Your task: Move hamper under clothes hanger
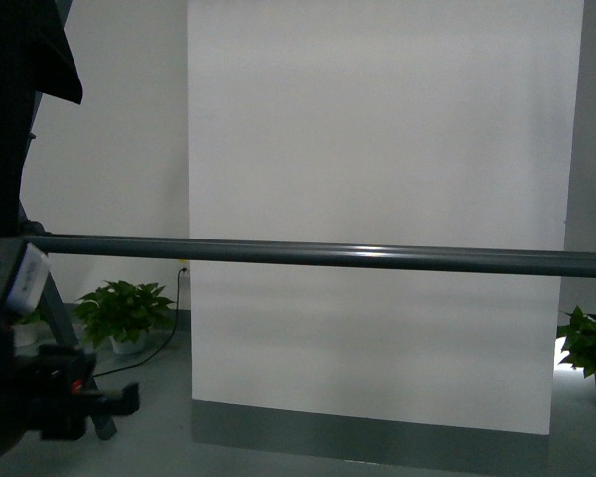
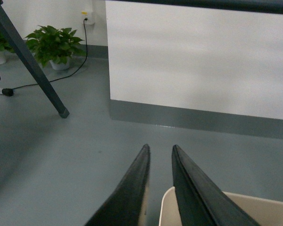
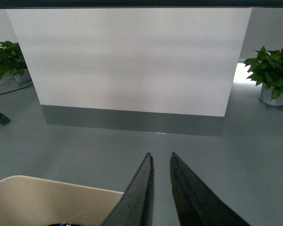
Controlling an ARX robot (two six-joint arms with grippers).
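Front view: clothes hanger (image 1: 308, 254) bar spans the frame before a white panel (image 1: 377, 199).
Both wrist views show the left gripper (image 2: 160, 153) and right gripper (image 3: 161, 157) with jaws narrowly parted near the beige hamper (image 3: 47, 200) rim, empty above the grey floor (image 2: 85, 155).

Left hand (image 2: 160, 153) and right hand (image 3: 161, 158) each point forward, fingers nearly together with a narrow gap.
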